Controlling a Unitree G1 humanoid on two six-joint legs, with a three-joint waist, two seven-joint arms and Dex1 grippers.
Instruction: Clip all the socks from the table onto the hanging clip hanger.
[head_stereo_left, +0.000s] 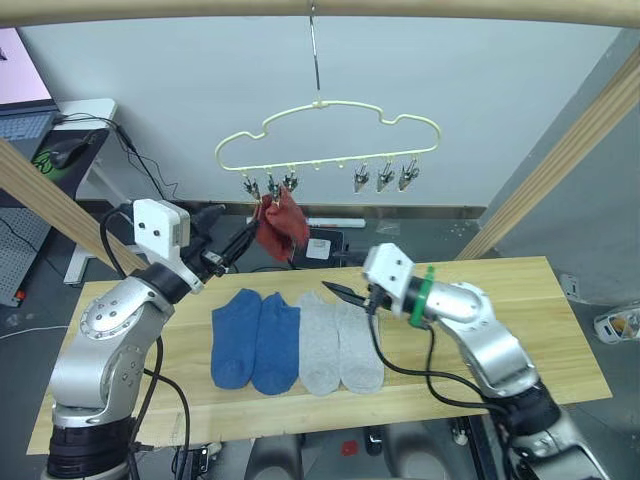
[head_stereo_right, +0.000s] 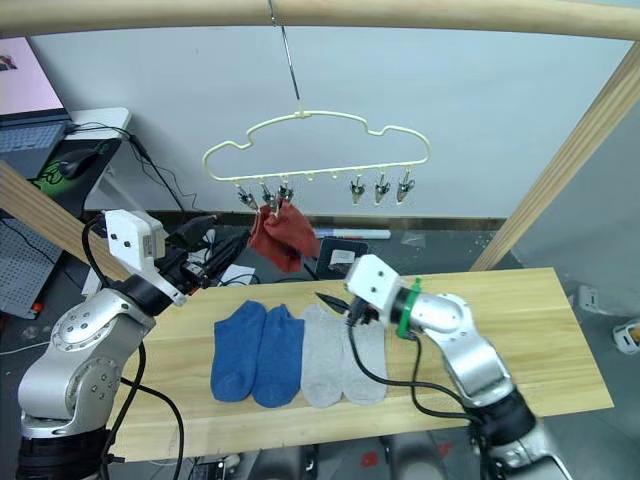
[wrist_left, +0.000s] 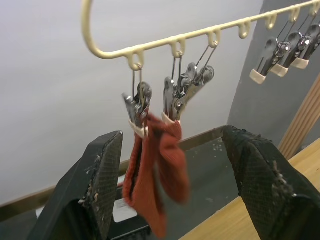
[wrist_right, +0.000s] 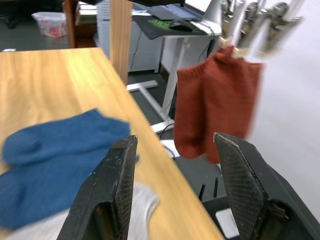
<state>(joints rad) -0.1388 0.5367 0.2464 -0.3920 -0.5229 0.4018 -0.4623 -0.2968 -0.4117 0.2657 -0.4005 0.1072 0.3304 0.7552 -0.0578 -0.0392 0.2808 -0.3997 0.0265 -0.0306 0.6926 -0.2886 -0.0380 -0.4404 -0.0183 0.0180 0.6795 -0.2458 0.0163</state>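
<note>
The pale yellow clip hanger hangs by its hook from the top pole. Two rust red socks dangle from its left clips; the three right clips are bare. On the table lie two blue socks and, to their right, two light grey socks, side by side. My left gripper is open, raised just left of the red socks, its fingers either side of them in the left wrist view. My right gripper is open, raised over the top edge of the grey socks.
Slanted wooden poles stand at the table's right and left back corners. A desk with a laptop is behind on the left. A black cable from my right arm trails over the table beside the grey socks.
</note>
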